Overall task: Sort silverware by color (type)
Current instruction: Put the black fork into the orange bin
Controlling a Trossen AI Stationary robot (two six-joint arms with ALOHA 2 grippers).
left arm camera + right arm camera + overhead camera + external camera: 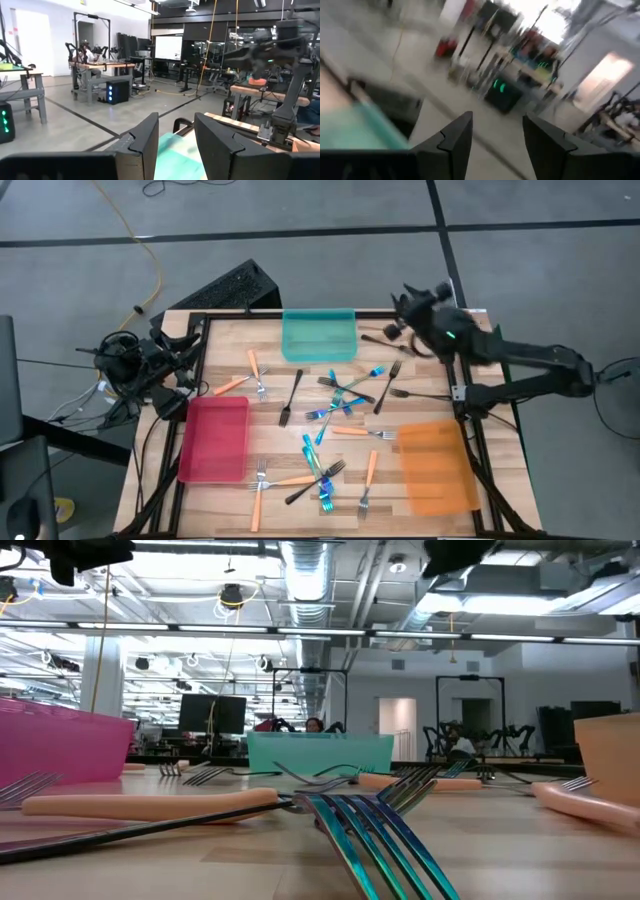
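Right gripper (pixel 408 305), jaws apart and empty, hovers beside the flat teal plastic tray (pixel 319 336); unsorted forks (pixel 335 395) lie before that tray, so descent onto one likely follows.

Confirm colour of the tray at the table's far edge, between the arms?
Teal, translucent: the tray shows best in the high view.

We see robotics lab, open industrial hall. Exposed ducts (pixel 310 570) and pipes on ceiling. More arm rigs (pixel 92 50) on workbenches behind, monitors (pixel 212 712), concrete floor (pixel 300 220) with yellow cable (pixel 150 260) at 11 o'clock from our tabletop (pixel 290 450).
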